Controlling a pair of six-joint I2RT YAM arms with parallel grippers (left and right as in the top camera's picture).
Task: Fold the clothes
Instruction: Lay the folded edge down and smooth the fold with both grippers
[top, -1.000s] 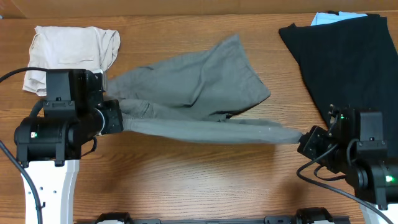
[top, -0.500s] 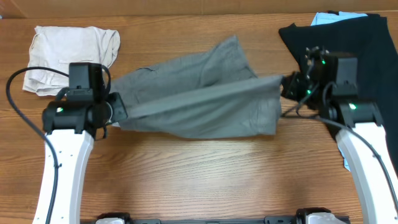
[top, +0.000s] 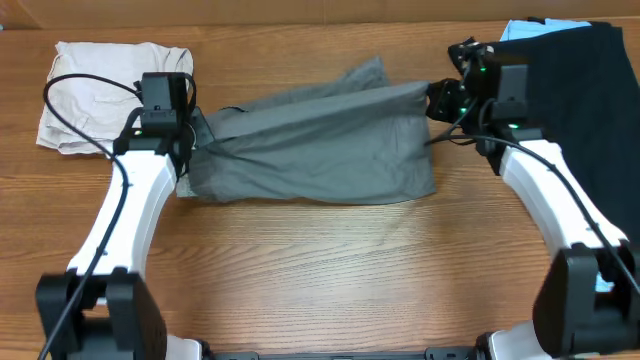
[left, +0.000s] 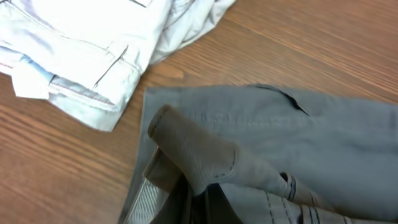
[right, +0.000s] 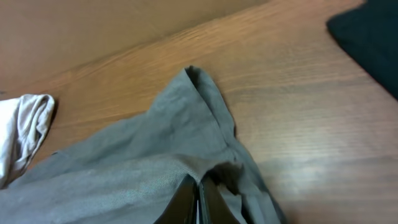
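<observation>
The clothes, a pair of mid-grey shorts (top: 310, 150), lie doubled over across the middle of the table. My left gripper (top: 196, 130) is shut on the shorts' left end, where a bunched fold of grey cloth (left: 193, 152) rises from the closed jaws of that gripper (left: 200, 202). At the shorts' upper right corner my right gripper (top: 436, 99) is shut on the edge of the cloth. In the right wrist view the grey fabric (right: 143, 165) spreads away from the pinched fingertips of the right gripper (right: 199, 194). One leg tip (top: 372, 68) points toward the far edge.
A white garment lies folded at the far left, close to my left gripper, and shows in the left wrist view (left: 81, 43). A large black garment (top: 580, 90) covers the far right, with a pale blue item (top: 525, 28) under it.
Both grippers have carried the shorts' near edge from the front of the table up and over toward the far side, laying that layer on top of the rest.
</observation>
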